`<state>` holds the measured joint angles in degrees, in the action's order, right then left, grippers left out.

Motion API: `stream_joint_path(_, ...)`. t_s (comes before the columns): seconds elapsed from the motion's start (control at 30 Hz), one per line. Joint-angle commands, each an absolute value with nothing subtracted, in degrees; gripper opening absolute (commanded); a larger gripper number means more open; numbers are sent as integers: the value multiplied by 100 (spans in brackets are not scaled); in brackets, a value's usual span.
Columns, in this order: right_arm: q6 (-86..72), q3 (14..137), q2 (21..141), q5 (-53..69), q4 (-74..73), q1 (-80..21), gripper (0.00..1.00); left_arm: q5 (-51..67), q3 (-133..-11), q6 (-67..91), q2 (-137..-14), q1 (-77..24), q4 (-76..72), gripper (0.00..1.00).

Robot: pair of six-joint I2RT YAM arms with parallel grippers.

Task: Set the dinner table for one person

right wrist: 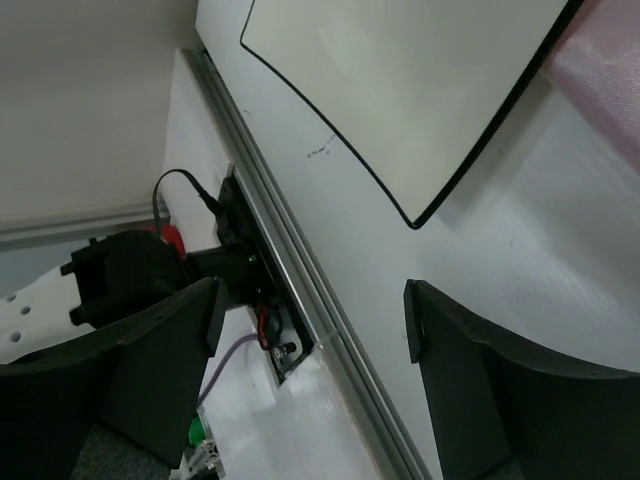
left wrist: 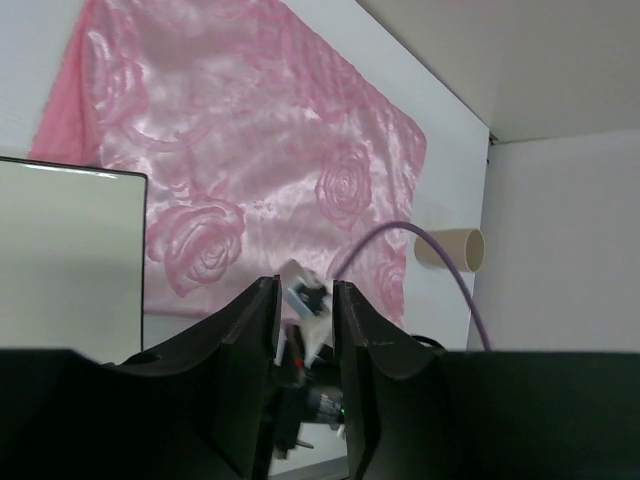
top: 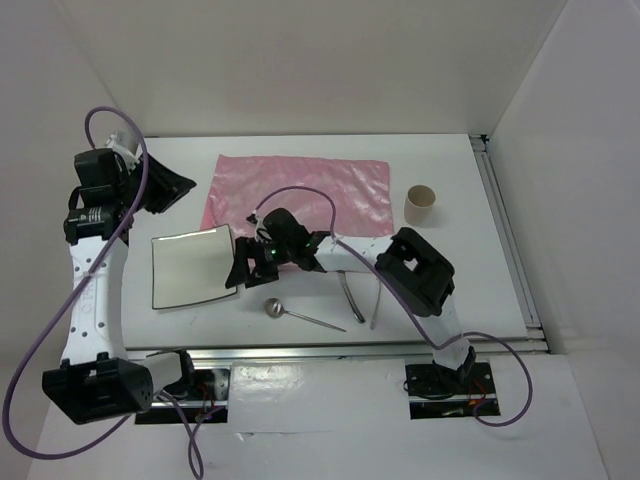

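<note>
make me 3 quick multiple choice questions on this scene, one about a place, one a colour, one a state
1. Where is the beige cylindrical cup relative to the shiny pink cloth mat? A on it B right of it, apart C left of it
2. What colour edges the square white plate? A black B gold C blue
3. The right gripper's fingers are: A shut tight B open, nothing between C shut on the plate
Answers: B, bare white tabletop shows between cup and mat; A, a thin black line rims it; B, the right wrist view shows a wide empty gap.
</note>
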<state>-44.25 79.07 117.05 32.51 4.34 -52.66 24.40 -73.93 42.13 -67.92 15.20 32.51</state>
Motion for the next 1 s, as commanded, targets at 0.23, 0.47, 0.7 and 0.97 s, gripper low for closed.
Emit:
stream_joint_path(0.23, -5457, 8226, 12621, 2427, 1125, -5572, 79, 2197, -7647, 3911, -6319, 993, 3683, 48)
stream_joint_path(0.47, -5897, 8516, 13121, 2188, 1117, -5625, 70, 2311, -7594, 3797, -6319, 993, 3683, 48)
stream_joint_path(0.7, -6486, 8525, 13341, 1916, 1458, -5678, 55, 2312, -7594, 3744, -6267, 993, 3735, 48)
stream_joint_path(0.97, -6662, 8298, 13245, 1907, 1845, -5678, 21, 2373, -7541, 3691, -6267, 993, 3735, 48)
